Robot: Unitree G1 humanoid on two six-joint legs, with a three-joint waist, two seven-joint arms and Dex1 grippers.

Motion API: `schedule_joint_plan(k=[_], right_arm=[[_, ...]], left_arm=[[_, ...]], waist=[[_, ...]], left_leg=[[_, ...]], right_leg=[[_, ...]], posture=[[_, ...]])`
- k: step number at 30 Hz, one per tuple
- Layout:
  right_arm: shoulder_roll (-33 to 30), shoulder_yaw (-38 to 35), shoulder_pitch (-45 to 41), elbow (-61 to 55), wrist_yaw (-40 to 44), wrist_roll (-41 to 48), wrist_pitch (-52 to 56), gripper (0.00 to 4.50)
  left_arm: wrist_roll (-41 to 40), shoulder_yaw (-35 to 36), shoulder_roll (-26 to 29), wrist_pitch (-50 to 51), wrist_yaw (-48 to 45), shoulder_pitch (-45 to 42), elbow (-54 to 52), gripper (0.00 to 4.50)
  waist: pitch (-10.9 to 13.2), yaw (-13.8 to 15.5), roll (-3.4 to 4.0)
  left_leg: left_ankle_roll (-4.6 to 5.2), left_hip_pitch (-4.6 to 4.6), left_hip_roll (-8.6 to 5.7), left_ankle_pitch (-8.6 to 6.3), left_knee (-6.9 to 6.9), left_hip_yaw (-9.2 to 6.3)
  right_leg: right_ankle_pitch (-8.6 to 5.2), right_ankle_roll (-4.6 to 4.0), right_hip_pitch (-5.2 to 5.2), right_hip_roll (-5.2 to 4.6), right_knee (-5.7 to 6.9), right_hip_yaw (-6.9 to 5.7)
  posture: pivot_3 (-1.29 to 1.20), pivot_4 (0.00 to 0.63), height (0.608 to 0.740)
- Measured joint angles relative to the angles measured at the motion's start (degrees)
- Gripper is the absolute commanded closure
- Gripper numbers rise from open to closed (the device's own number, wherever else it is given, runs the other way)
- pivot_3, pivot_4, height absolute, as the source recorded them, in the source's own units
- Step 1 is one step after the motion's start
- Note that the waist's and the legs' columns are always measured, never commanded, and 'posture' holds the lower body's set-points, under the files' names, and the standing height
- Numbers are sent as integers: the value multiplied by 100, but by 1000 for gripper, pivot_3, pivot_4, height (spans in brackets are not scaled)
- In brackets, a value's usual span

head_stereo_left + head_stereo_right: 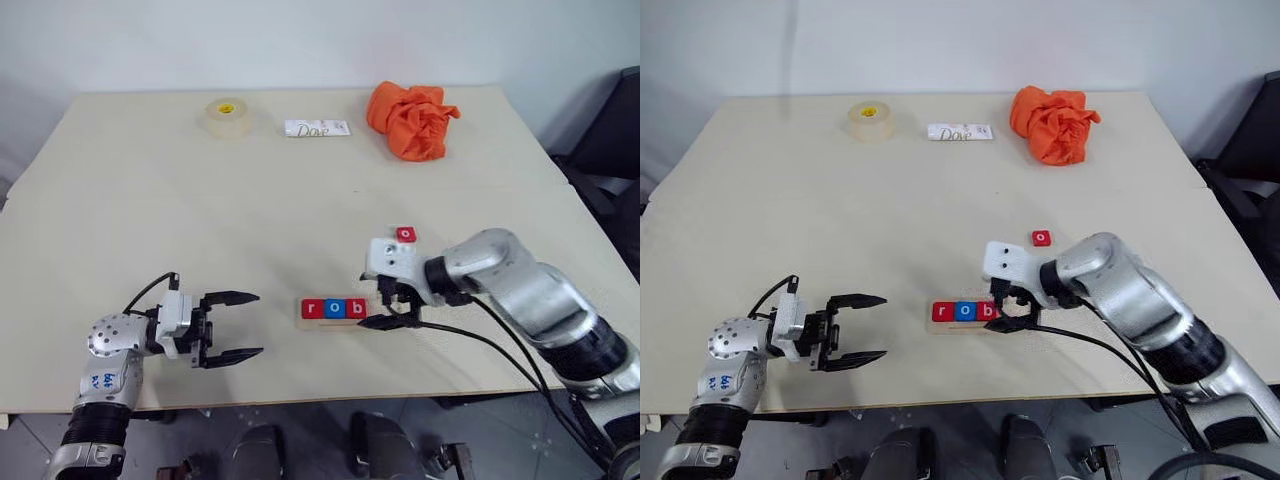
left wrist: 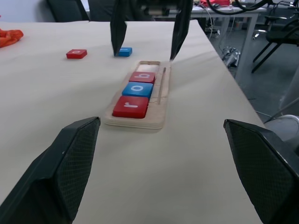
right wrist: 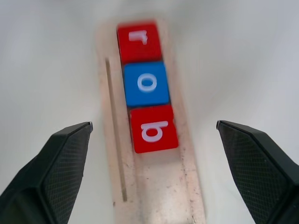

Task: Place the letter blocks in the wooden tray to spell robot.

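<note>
Five letter blocks in all: three sit in the one wooden tray [image 2: 161, 100], a red r [image 2: 131, 106], a blue o [image 2: 138, 88] and a red b [image 2: 142, 77]; two lie loose beyond the right hand [image 2: 145, 42], one red block [image 2: 76, 53], one blue block [image 2: 124, 51]

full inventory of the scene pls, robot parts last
table: 1, pale beige, under everything.
wooden tray: 1, pale wood, near edge, right of centre.
blocks in tray: 3; red r, blue o, red b sitting slightly askew.
loose red block: 1, letter o, on the table just beyond the tray.
loose blue block: 1, letter unreadable, on the table near the tray's far end.
tape roll: 1, translucent, far side.
Dove packet: 1, white, far side, centre.
orange cloth: 1, crumpled, far right.
left gripper: open, left of the tray.
right gripper: open, over the tray's empty end.
</note>
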Motion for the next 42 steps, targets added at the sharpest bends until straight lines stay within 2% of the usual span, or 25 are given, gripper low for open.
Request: schedule_joint_plan(k=[6,11,15,22,32,39,42], right_arm=[[-175,-1654,1644,-37,-355,426,-588,20],[64,-2780,2320,410,-979,446,-1331,20],[78,-3560,2995,719,-1121,539,-1774,20],[78,-3984,3431,836,-1168,783,-2106,20],[86,-3861,3390,852,-1454,882,-2138,20],[185,-3676,3049,853,-1686,903,-2094,20],[468,-3462,2672,961,-2006,862,-2023,20]], left_arm=[[18,-40,-65,-50,-79,-178,270,0],[27,-51,-108,-56,-111,-319,424,0],[38,-53,-148,-54,-161,-441,558,0],[46,-38,-152,-56,-313,-650,819,0],[58,-28,-147,-59,-345,-705,894,0],[56,-8,-60,-83,-345,-666,881,0],[52,22,-48,-84,-344,-606,846,0]], waist=[[0,90,-1],[0,97,-1],[0,131,-1],[0,95,-1],[0,113,-1],[0,104,-1],[0,89,-1]], left_leg=[[4,1,-2,-4,1,5],[0,5,0,0,0,5],[0,4,-2,0,1,5],[1,10,0,1,1,4],[1,8,0,2,1,3],[1,9,0,2,1,3],[1,9,0,3,2,4]], right_leg=[[1,2,3,0,-5,2],[1,2,3,5,-1,4],[2,4,6,3,-4,4],[2,4,6,6,2,5],[2,4,7,5,1,5],[2,4,6,5,2,5],[2,4,6,6,3,6]], posture=[[0,150,740],[0,150,740],[0,150,740],[0,150,740],[0,150,740],[0,150,740],[0,150,740]])
